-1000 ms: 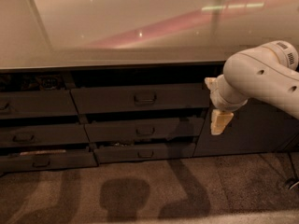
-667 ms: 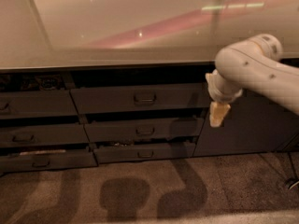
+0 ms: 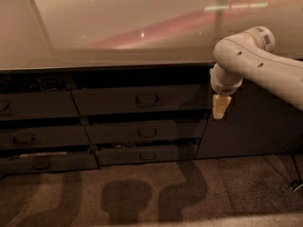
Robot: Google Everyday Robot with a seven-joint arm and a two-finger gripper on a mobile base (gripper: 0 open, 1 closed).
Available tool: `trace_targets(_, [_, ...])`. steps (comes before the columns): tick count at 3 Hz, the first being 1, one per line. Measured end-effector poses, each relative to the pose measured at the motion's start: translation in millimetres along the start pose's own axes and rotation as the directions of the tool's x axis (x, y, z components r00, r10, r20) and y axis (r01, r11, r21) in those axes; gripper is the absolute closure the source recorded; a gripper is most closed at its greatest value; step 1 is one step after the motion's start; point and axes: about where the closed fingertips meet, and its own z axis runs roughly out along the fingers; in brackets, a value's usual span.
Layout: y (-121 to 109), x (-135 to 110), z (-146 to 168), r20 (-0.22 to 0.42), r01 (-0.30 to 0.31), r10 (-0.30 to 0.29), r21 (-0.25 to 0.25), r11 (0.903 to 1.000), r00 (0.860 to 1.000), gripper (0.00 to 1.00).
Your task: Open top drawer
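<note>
The top drawer (image 3: 137, 100) is the dark front under the counter in the middle column, with a dark loop handle (image 3: 147, 99) at its centre. It sits slightly out from the cabinet face, with a dark gap above it. My gripper (image 3: 219, 107) hangs down from the white arm (image 3: 251, 60) at the right. It is to the right of the drawer front, at about handle height, and touches nothing. Its pale fingertips (image 3: 218, 109) point down.
Two shallower drawers (image 3: 144, 132) (image 3: 147, 154) lie below the top one, slightly ajar. A left column of drawers (image 3: 33, 105) stands beside them. A plain dark cabinet door (image 3: 251, 122) is behind my gripper. A glossy countertop (image 3: 118, 27) runs above. Carpet floor (image 3: 156, 193) lies below.
My arm has swung a little left, keeping the gripper at about the same height by the right edge of the top drawer. The drawers have not moved.
</note>
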Motion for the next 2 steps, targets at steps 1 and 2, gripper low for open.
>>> trace_targets(1, [5, 5, 32, -0.043, 0.016, -0.017, -0.028, 0.9995, 0.999, 0.00])
trace_targets(2, [12, 7, 59, -0.075, 0.047, -0.051, -0.056, 0.9974, 0.996, 0.00])
